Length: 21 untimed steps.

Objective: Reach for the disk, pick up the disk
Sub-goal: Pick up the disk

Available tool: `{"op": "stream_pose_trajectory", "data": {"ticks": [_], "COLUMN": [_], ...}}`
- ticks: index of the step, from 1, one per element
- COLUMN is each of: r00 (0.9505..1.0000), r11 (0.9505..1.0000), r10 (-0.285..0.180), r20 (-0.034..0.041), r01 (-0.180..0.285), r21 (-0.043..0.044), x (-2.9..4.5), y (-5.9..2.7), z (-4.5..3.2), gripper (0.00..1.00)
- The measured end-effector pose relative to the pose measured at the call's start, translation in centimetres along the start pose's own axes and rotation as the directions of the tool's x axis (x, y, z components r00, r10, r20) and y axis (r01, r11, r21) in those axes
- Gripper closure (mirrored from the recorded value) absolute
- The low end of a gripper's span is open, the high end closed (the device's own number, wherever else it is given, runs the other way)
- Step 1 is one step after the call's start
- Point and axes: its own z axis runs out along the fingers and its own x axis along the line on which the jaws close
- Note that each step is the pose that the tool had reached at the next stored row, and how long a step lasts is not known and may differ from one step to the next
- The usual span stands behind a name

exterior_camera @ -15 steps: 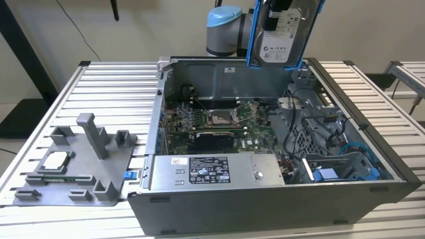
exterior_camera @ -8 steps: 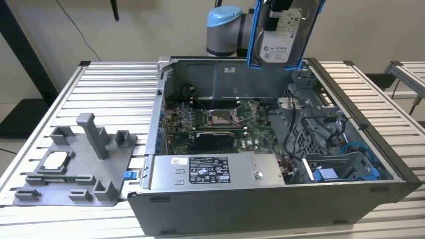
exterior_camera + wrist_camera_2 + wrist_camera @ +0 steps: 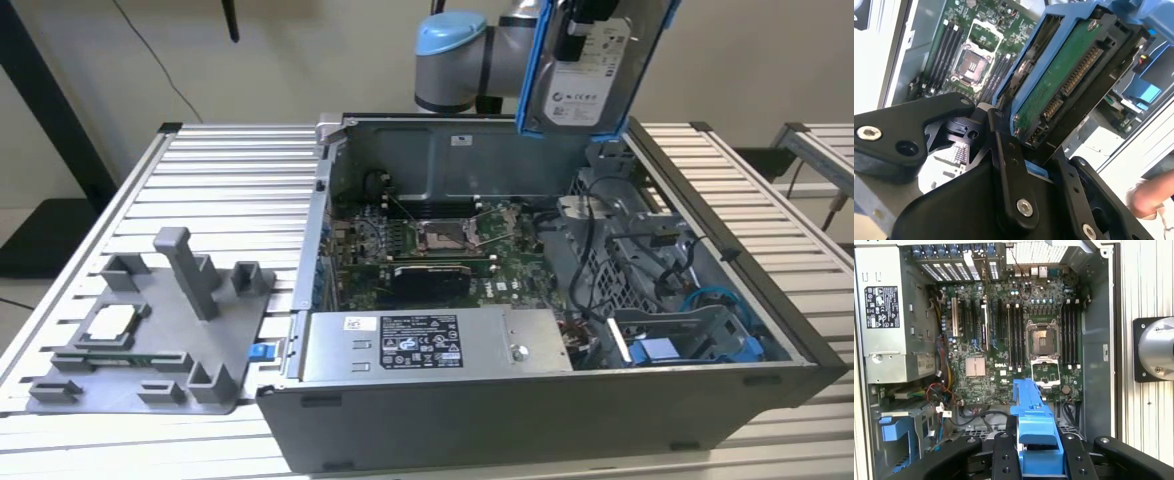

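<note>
You've got the disk (image 3: 585, 70) off the machine already: in the exterior view it hangs upright, well above the open PC case (image 3: 747, 300), label side showing, blue rails along its edges. The gripper (image 3: 1029, 150) is clamped on it; in the second wrist view the black fingers (image 3: 1006, 165) pinch the drive's lower end, circuit-board side w/ connector facing the camera. In the first wrist view the fingers bracket the blue rail (image 3: 1036, 435) from both sides, w/ the motherboard (image 3: 1014, 340) far below. So reach is done, and my read is the pick-up is done too, since the drive touches nothing but the gripper. Nothing left of the task as worded, as far as I can judge. Inside the case, the blue drive bay (image 3: 694, 345) at the exterior view's right sits w/o a silver drive. The grey fixture tray (image 3: 147, 340) rests on the table (image 3: 227, 180), apart from the case. Note a fingertip (image 3: 1149, 197) at the edge of the second wrist view, near the gripper body.
</note>
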Motion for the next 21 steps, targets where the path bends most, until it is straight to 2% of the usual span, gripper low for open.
{"op": "stream_pose_trajectory", "data": {"ticks": [6, 12, 18, 21], "r00": [1.0, 1.0, 1.0, 1.0], "r11": [0.9998, 0.9995, 0.9995, 0.9995], "r10": [0.001, 0.001, 0.001, 0.001], "r20": [0.003, 0.0062, 0.0059, 0.0063], "r01": [-0.001, -0.001, 0.0, 0.0], "r21": [-0.0187, -0.031, -0.0319, -0.032], "x": [-0.15, -0.25, -0.19, 0.32], "y": [-2.03, -3.53, -3.64, -3.75], "z": [-0.04, -0.06, -0.08, -0.09], "gripper": [1.0, 1.0, 1.0, 1.0]}}
